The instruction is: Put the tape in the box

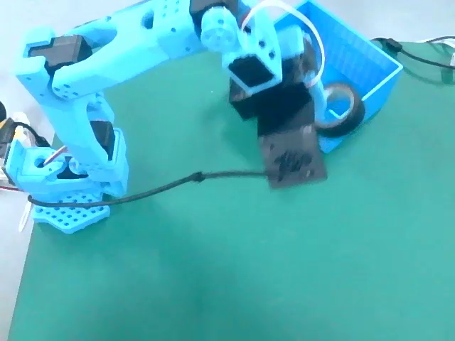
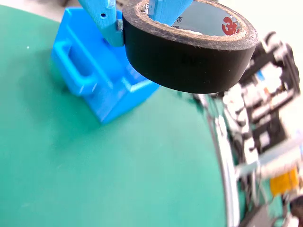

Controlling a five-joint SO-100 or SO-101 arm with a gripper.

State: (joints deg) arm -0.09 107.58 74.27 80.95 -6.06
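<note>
The black tape [image 2: 189, 56] is a roll with a pale inner ring, and it fills the top of the wrist view. My gripper [image 2: 138, 28] is shut on the tape's wall, with one blue finger [image 2: 105, 21] outside the ring and the other inside. In the fixed view the tape [image 1: 350, 114] hangs in my gripper [image 1: 328, 106] in front of the box [image 1: 370, 60], lifted off the mat. The box [image 2: 102, 87] is a bright blue bin with a loop handle [image 2: 75, 71], lying below and to the left of the tape in the wrist view.
A black cable [image 1: 178, 183] runs across the green mat [image 1: 249, 270] from the arm base [image 1: 71, 206] to the black wrist camera [image 1: 291, 153]. More cables [image 1: 419, 53] lie behind the box. Cluttered electronics [image 2: 267, 109] sit beyond the mat's edge.
</note>
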